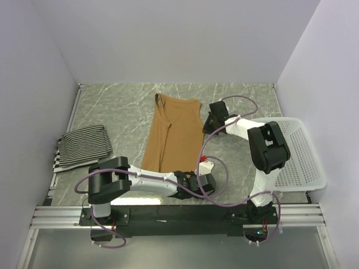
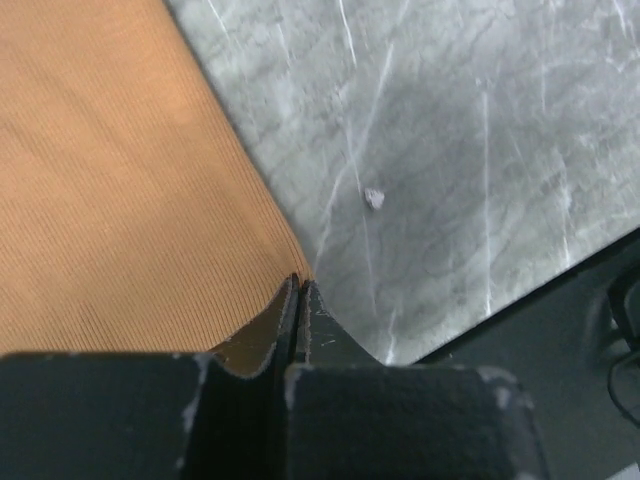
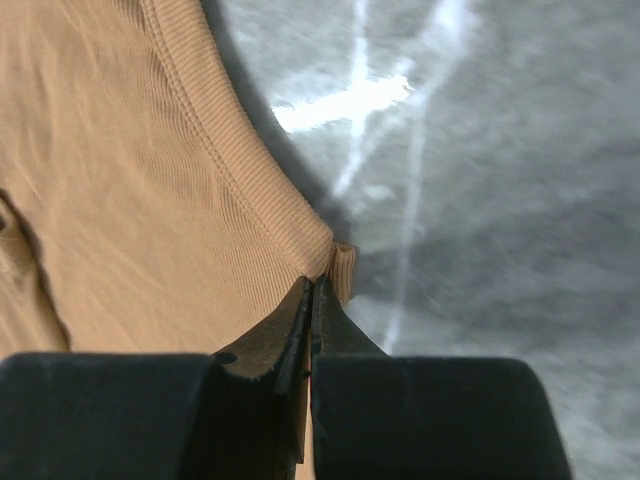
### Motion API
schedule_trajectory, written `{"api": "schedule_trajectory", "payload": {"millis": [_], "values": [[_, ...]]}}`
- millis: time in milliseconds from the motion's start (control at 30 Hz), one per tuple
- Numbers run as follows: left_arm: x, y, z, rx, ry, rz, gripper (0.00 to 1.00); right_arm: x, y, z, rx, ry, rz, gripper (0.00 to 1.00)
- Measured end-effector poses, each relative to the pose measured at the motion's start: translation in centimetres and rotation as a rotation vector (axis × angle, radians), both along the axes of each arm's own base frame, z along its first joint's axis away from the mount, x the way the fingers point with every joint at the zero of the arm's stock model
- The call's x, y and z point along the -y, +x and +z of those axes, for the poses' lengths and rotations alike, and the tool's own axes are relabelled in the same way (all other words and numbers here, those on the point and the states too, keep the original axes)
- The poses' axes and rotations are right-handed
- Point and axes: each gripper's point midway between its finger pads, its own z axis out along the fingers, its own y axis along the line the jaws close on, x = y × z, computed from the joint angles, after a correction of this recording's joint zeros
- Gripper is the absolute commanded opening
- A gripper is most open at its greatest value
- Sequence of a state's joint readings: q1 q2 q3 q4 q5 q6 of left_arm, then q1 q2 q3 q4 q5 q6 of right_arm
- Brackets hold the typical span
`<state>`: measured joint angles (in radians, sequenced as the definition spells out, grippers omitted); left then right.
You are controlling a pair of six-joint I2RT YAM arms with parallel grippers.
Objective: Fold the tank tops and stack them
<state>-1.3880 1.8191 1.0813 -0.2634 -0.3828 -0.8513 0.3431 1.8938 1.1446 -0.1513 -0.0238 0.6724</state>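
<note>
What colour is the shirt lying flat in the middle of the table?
The tank top is plain tan-brown all over, with no stripes. It shows best in the top view.

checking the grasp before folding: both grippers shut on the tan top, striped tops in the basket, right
No: the striped tops lie on the table, far left, not in the basket, per the top view. Left gripper and right gripper are shut on the tan top.
</note>
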Motion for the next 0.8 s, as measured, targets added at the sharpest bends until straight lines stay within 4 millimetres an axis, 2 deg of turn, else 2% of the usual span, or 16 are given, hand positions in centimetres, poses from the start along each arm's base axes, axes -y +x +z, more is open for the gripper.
{"api": "schedule_trajectory", "payload": {"millis": [133,300,467,600,800], "values": [[-0.9,-0.6,0.5,-0.009,-0.023,-0.001,0.00,1.3,-0.7,0.2,-0.001,-0.055,-0.013,0.00],[-1.9,-1.3,3.1,-0.025,-0.146,-0.001,0.01,2.7,-1.7,0.8,-0.003,-0.121,-0.014,0.00],[-2.2,-1.1,5.5,-0.037,-0.279,0.034,0.01,3.2,-2.0,1.2,-0.014,-0.170,-0.001,0.00],[-3.8,-0.3,5.8,-0.060,-0.338,0.099,0.01,2.7,-1.3,2.6,0.003,-0.199,0.012,0.00],[-6.9,0.9,5.4,-0.088,-0.380,0.210,0.01,-0.9,0.8,5.1,0.054,-0.246,0.067,0.00]]}}
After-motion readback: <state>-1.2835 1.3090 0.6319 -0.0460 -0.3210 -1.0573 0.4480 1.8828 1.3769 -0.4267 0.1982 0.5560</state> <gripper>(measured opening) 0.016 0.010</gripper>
